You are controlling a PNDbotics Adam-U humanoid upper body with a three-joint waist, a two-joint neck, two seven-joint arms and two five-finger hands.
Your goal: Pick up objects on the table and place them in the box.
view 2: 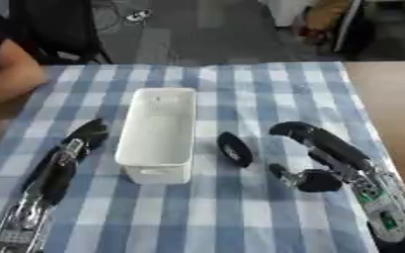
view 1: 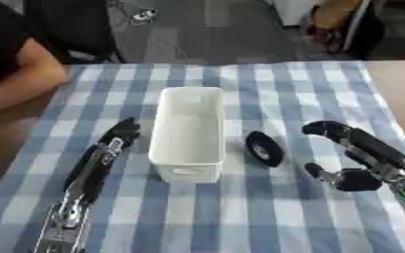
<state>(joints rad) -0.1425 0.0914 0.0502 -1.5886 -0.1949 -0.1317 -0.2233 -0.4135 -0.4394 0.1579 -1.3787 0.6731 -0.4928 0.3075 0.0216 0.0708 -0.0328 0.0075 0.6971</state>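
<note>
A white rectangular box [view 1: 187, 128] stands lengthwise on the blue-and-white checked cloth; nothing shows inside it. Just right of its near end a black wheel-shaped object [view 1: 264, 147] stands on its edge on the cloth. My right hand [view 1: 366, 153] lies to the right of the wheel, fingers stretched out and bent inward, thumb below, a small gap to the wheel. It holds nothing. My left hand [view 1: 111, 143] is held above the cloth left of the box, fingers straight and pointing away.
The checked cloth [view 1: 275, 84] covers the table; bare wood shows at the right edge [view 1: 400, 94]. A person's arm [view 1: 20, 84] rests at the far left corner. Chairs and floor lie beyond the far edge.
</note>
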